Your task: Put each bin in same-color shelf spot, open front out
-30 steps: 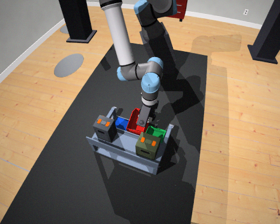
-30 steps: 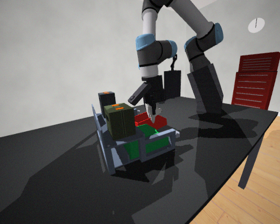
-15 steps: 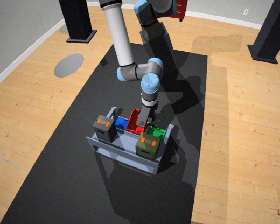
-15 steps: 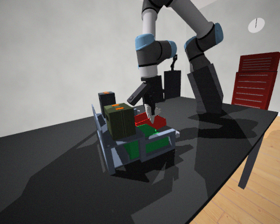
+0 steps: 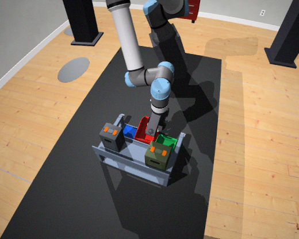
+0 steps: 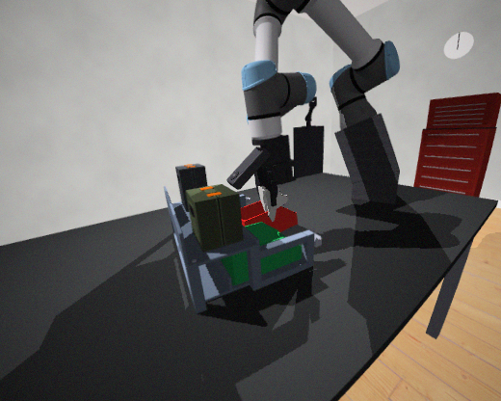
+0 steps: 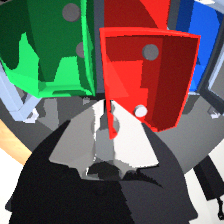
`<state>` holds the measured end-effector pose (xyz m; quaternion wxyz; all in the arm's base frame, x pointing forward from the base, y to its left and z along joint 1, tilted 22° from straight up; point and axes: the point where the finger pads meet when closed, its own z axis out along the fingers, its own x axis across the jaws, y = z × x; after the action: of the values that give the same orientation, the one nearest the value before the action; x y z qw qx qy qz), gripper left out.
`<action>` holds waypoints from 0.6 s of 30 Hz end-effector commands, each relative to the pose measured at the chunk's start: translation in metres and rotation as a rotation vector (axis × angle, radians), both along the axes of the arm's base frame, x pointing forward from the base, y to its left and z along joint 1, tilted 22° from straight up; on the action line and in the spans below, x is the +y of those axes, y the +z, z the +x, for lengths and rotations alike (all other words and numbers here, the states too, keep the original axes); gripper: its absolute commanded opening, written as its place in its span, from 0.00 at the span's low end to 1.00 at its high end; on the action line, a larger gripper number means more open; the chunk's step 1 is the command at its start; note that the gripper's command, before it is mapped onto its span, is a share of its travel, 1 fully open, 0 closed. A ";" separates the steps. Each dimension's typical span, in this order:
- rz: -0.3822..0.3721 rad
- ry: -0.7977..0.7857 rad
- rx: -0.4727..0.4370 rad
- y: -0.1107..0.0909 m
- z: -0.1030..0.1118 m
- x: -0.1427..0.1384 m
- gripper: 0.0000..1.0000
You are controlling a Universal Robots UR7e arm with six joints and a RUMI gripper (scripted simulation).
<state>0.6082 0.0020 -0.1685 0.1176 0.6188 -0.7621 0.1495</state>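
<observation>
Pinches a side wall of the red bin (image 5: 141, 130) (image 6: 287, 219) (image 7: 172, 80) in the nearly closed gripper (image 5: 157, 132) (image 6: 273, 219) (image 7: 107, 100). Holds it tilted at the shelf (image 5: 133, 150) (image 6: 254, 267) (image 7: 10, 97), before the red mark (image 7: 135, 12). Beside it, sits in the shelf with the green bin (image 5: 169, 142) (image 6: 262, 232) (image 7: 30, 75). Shows round grey parts (image 7: 150, 52) in both bins only from the wrist; shows blue (image 5: 130, 131) (image 7: 200, 37) from top and wrist, not exterior.

No words, names or signs could be read. No letters could be made out on the green box (image 5: 158, 156) (image 6: 216, 219), the gray box (image 5: 111, 138) (image 6: 192, 182) or the red drawers (image 5: 194, 10) (image 6: 452, 156), and no numbers on the white wall disc (image 6: 464, 47).
</observation>
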 end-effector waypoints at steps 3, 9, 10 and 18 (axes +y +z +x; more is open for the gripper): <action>0.000 0.000 -0.002 0.001 0.001 0.000 0.00; 0.000 0.001 -0.002 0.001 0.001 0.000 0.00; 0.000 0.001 -0.002 0.001 0.001 0.000 0.00; 0.000 0.001 -0.003 0.001 0.002 0.000 0.00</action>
<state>0.6091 0.0019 -0.1684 0.1173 0.6189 -0.7621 0.1499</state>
